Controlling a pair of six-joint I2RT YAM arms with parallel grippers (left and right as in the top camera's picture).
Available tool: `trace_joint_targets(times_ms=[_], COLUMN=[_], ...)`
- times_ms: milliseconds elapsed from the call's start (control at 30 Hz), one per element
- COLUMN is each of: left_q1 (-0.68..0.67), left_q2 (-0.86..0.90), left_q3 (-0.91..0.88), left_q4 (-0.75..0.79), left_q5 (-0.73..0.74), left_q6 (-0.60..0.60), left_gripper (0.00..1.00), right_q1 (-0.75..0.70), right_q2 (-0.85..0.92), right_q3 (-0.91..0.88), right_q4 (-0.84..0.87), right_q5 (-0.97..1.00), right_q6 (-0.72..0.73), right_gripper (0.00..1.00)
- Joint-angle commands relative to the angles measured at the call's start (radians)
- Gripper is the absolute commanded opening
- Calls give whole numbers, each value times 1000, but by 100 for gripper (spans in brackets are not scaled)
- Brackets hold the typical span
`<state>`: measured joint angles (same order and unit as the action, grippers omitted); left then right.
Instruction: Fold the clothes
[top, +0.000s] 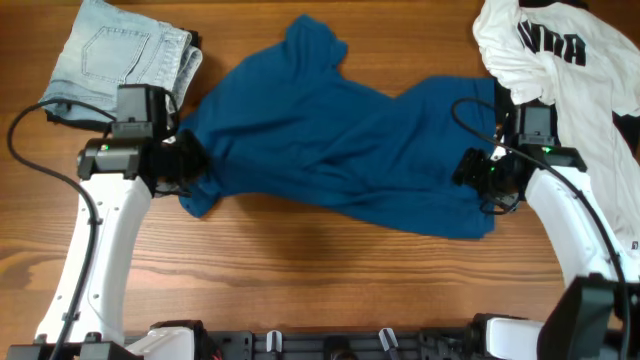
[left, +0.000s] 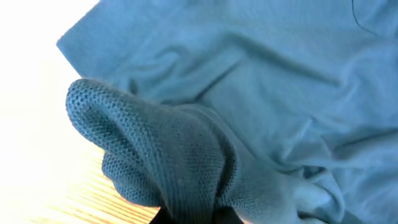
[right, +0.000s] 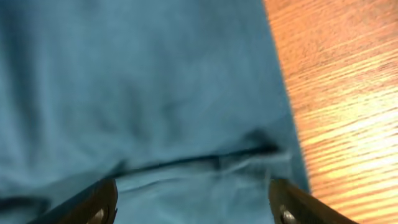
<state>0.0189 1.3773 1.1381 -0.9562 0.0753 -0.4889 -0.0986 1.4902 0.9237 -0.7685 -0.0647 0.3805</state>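
Note:
A large dark-blue shirt (top: 330, 140) lies crumpled across the middle of the wooden table. My left gripper (top: 190, 165) is shut on the shirt's left edge; in the left wrist view a bunched fold of blue knit (left: 168, 155) fills the space between the fingers. My right gripper (top: 470, 170) is open over the shirt's right end; in the right wrist view its fingers (right: 193, 202) stand wide apart above flat blue cloth (right: 155, 93) near the shirt's edge. A white shirt with black lettering (top: 565, 60) lies at the back right. A black piece shows under it.
Folded light-blue denim (top: 125, 50) lies at the back left, just behind my left arm. Bare wooden table (top: 300, 270) runs along the front. A black rail (top: 330, 345) lines the front edge.

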Motion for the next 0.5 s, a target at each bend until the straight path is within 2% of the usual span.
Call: trace_joint_targets(times_ms=[0,133,367,467], left_q1=[33,32,32,32], left_q2=[-3,-3,-3,-3], left_q3=[10,10,10,10], left_q4=[10,10,18,17], left_q5=[-17,-17,-16,-16], left_q6=[45,45,45,46], left_gripper=[4,4,4,4], right_q1=[1,1,1,1], right_q2=[96,162,118,103], right_q3=[-32,-34,-34,-34], right_q4=[34,-12,-159,-160], right_q5=[31,-27,-44,-43], right_q6=[-40,-37,-40,-50], right_gripper=[77,63,60,59])
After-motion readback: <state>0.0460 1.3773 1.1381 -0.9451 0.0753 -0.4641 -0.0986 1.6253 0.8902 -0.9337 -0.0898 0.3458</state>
